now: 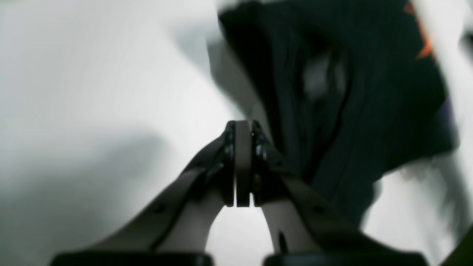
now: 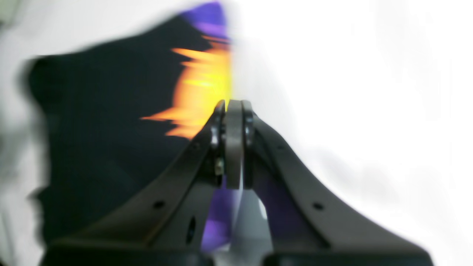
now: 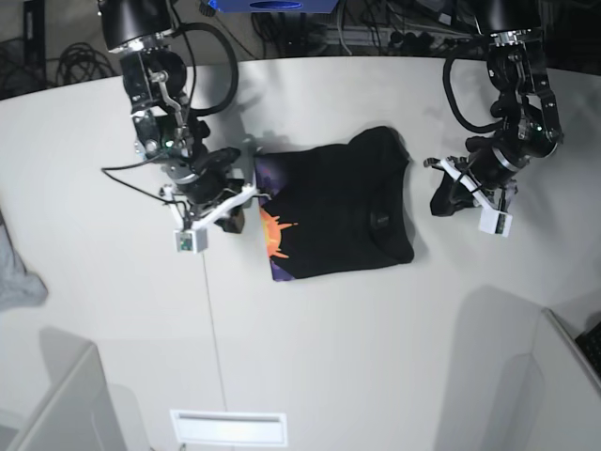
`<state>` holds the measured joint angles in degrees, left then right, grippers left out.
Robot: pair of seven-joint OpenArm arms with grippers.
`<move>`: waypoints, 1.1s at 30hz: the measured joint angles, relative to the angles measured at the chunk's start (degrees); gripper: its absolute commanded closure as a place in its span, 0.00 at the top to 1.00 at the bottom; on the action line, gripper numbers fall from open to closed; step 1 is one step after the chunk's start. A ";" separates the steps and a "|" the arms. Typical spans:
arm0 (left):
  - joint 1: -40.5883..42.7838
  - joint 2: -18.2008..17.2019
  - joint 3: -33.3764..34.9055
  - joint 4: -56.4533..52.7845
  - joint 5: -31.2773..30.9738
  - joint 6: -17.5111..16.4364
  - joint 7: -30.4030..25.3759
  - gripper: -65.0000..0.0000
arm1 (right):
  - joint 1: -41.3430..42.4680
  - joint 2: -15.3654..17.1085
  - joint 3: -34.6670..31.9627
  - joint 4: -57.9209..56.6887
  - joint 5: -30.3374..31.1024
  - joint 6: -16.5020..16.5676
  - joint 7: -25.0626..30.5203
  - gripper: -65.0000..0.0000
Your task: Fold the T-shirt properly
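Observation:
The black T-shirt [image 3: 343,207] lies folded into a compact shape in the middle of the white table [image 3: 329,357]. Its orange and purple print [image 3: 274,233] shows along its left edge. My right gripper [image 3: 246,199] is shut at that printed edge. In the right wrist view it [image 2: 234,103] sits over the blurred print [image 2: 199,85], with nothing visible between the pads. My left gripper [image 3: 439,202] is shut and empty, just off the shirt's right side. In the left wrist view it [image 1: 244,123] has the black cloth [image 1: 369,103] ahead and to its right.
A small grey cloth [image 3: 19,282] lies at the table's left edge. Cables and a blue object [image 3: 272,5] sit behind the table. White panels stand at the front left [image 3: 56,404] and front right [image 3: 563,376]. A slot [image 3: 228,427] is in the table's front.

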<state>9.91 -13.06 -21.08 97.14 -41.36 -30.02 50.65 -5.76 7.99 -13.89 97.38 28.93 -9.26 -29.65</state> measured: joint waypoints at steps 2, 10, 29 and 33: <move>-0.02 1.25 -0.39 0.00 -1.88 0.00 0.00 0.20 | -0.96 0.74 1.07 0.09 -0.20 -0.31 0.44 0.00; -0.96 3.28 -0.66 -6.10 -2.23 0.11 0.20 1.00 | -3.67 2.12 2.01 1.64 0.22 -0.15 0.28 0.00; -9.92 7.65 4.68 -22.29 -5.09 -0.76 -2.49 1.00 | -6.49 2.08 2.19 1.68 0.24 -0.15 0.00 0.00; -10.75 7.78 6.29 -25.20 -6.60 -1.60 -3.54 1.00 | -6.51 2.12 2.34 1.68 0.22 -0.15 0.11 0.00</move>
<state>-0.84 -5.28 -14.79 71.94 -47.97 -31.62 47.11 -12.27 10.11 -11.55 99.07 29.15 -9.41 -29.54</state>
